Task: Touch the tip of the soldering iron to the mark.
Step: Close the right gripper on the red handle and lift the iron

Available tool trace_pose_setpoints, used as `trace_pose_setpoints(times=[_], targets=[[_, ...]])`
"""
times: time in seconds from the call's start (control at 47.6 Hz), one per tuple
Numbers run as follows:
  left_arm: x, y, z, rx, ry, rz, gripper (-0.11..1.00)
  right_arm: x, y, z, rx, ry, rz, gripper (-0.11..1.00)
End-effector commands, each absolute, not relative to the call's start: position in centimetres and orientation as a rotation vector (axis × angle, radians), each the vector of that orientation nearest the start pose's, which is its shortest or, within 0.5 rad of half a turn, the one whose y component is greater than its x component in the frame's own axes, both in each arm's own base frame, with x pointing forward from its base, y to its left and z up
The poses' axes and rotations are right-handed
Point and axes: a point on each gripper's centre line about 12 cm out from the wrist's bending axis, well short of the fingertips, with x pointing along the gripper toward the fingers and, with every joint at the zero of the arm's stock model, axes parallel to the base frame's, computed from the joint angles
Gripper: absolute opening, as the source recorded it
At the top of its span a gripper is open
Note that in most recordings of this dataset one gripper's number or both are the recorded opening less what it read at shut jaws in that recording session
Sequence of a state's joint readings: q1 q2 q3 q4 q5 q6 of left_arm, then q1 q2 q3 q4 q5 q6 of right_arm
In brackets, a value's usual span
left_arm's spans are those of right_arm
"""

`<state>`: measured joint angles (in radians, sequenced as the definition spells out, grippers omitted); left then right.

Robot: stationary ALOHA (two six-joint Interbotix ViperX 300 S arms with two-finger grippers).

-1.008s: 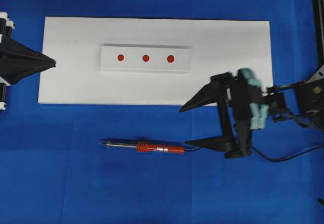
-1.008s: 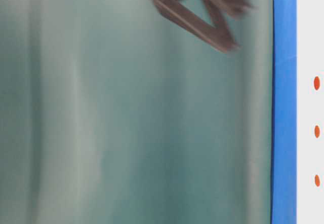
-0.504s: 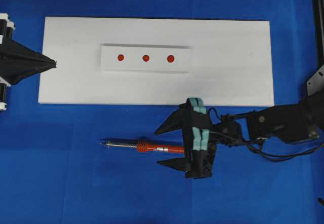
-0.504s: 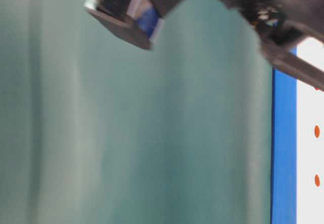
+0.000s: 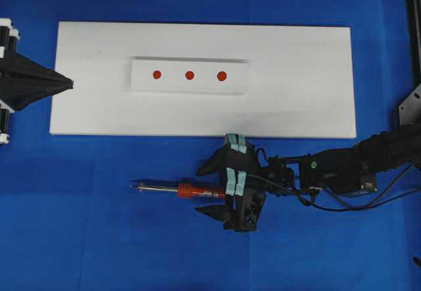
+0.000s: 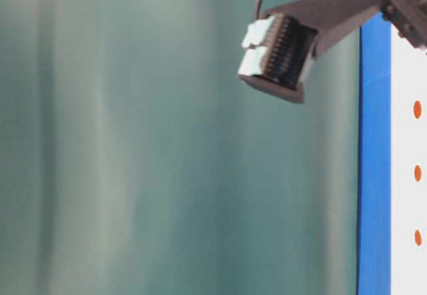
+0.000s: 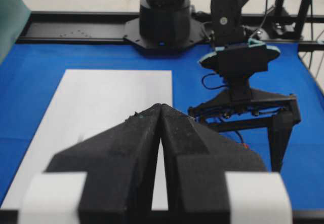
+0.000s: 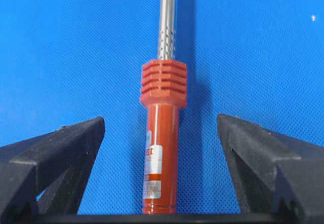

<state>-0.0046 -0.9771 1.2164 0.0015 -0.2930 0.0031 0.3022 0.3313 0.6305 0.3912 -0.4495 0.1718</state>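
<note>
Lying on the blue cloth (image 5: 99,238) below the white board (image 5: 302,100), the soldering iron (image 5: 191,189) runs left-right in the overhead view, tip toward the left, orange handle toward the right. Our right gripper (image 5: 209,189) straddles that handle, jaws spread wide on either side and not touching it; in the wrist view the handle sits centred between the fingers (image 8: 55,148). Our left gripper (image 5: 66,81), pressed together, idles at the board's left edge, much farther off. The mark (image 5: 222,76) is the rightmost red dot on the white strip (image 5: 141,74), above the iron.
</note>
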Motion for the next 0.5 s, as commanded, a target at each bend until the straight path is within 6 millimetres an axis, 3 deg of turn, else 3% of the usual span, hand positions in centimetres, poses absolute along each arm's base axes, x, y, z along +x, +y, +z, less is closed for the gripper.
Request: trace_pose_setpoints(times=[0.0,0.189,0.294,0.357,0.483], targets=[[19.5,-0.1,28.5,0.007,-0.072,-0.005,0.0,41.8,11.1,9.6,0.397,0.51,-0.001,0.85],[19.5,-0.1,28.4,0.007,-0.071,-0.005,0.0,42.2,11.2,8.7,0.391,0.523,-0.003,0.82],[19.5,-0.1,28.5,0.007,-0.074,-0.005,0.0,42.3,11.2,8.4,0.39,0.527,-0.006,0.75],[19.5,-0.1,28.5,0.007,-0.072,-0.005,0.0,42.2,11.2,8.3,0.388,0.533,-0.005,0.64],[19.5,-0.1,28.5,0.009,-0.072,-0.005,0.0,42.0,11.3,8.2,0.381,0.552,-0.002,0.26]])
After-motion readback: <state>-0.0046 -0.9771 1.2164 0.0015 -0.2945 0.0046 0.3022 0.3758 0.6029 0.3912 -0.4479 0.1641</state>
